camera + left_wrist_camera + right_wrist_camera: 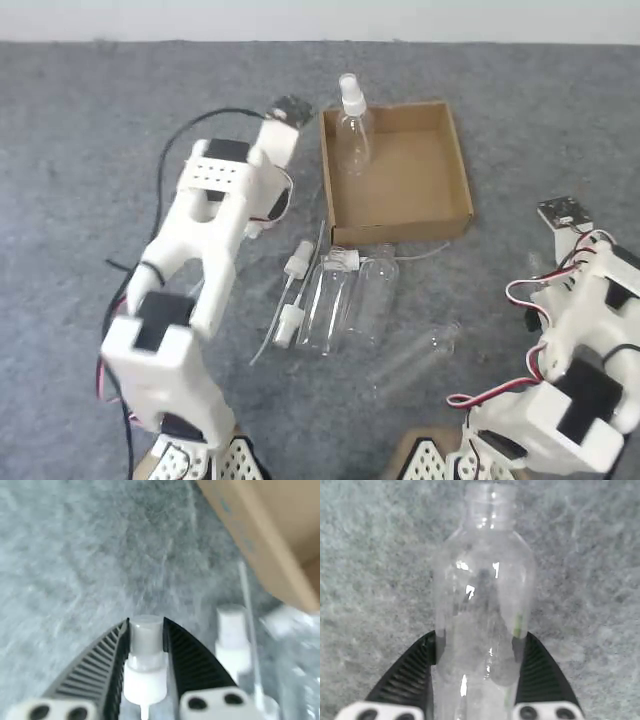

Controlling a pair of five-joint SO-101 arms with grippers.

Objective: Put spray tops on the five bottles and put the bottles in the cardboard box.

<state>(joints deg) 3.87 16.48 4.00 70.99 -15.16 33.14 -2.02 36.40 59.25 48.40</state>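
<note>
My left gripper (146, 625) is shut on a white spray top (145, 652), just above the grey felt. A second spray top (232, 637) lies beside it, with the cardboard box (265, 540) beyond. My right gripper (479, 640) is opening around a clear bottle (485, 580) with an open neck and no top. In the high view, a capped bottle (352, 130) lies in the box (440, 215) at its left side. Two clear bottles (325, 300) (372, 292) lie side by side in front of the box, and another bottle (415, 360) lies to their right. Two loose spray tops (298, 262) (288, 325) lie left of them.
The left arm (215, 215) stretches from the near left toward the box's left wall and covers the felt below it. The right arm (585, 330) stands at the near right. Grey felt (520, 100) covers the table.
</note>
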